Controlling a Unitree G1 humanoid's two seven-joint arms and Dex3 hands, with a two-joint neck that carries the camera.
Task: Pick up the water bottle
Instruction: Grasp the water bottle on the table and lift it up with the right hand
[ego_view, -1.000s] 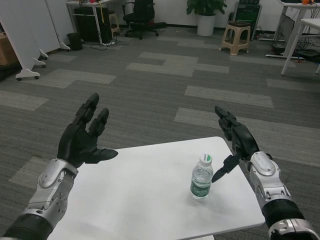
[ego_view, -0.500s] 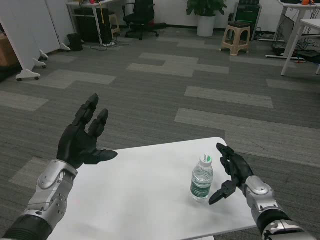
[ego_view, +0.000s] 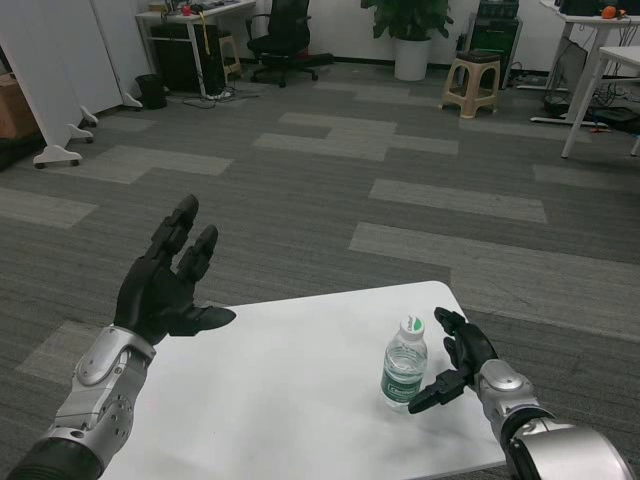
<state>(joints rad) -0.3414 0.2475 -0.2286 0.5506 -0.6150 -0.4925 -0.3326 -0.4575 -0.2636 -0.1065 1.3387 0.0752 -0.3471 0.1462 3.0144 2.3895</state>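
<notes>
- Left hand (ego_view: 165, 285) hovers over the white bench's (ego_view: 290, 390) left edge, fingers spread, grasping nothing
- Water bottle (ego_view: 404, 365) stands upright on the bench's right side, green label, white cap
- Right hand (ego_view: 458, 362) sits just beside the bottle, fingers released, thumb near its base

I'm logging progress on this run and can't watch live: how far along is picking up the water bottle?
Early. Done: the right hand has been brought low beside the water bottle, fingers apart, thumb reaching toward the label. In hand: the approach; no grip shows yet, and the bottle stands upright on the white table. Left: close on the bottle and lift it. The left hand is raised open at the table's left edge.
</notes>
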